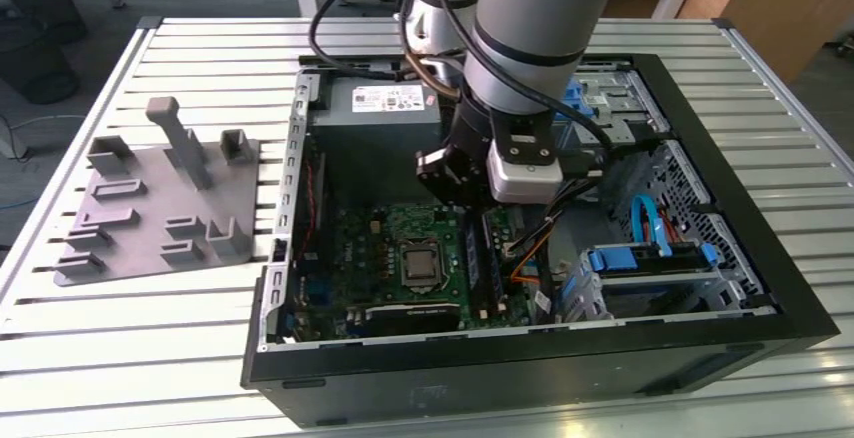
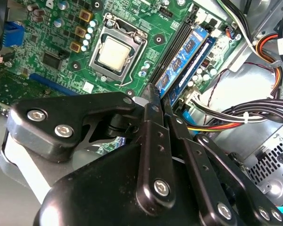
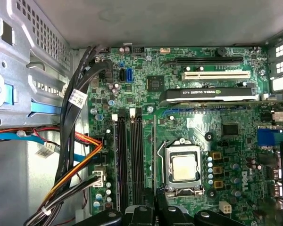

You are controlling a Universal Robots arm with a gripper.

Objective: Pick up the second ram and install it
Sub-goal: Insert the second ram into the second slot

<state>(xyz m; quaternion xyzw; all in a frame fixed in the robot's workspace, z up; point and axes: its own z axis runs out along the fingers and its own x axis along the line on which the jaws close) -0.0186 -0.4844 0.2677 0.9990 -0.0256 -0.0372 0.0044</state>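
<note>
The arm [image 1: 534,18] drops steeply from the exterior view's top centre into the case [image 1: 534,378], its gripper [image 2: 159,96] pinched closed at one end of the slotted ram [image 2: 180,62]; contact unclear.

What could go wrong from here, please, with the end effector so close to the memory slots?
1. The second ram stands tight beside another stick; I judge that a slight tilt could leave it half seated or scrape its neighbour.
2. The cable bundle lies close to the end effector and might snag.
3. The bare processor sits beside the slots, exposed to a stray touch.
</note>
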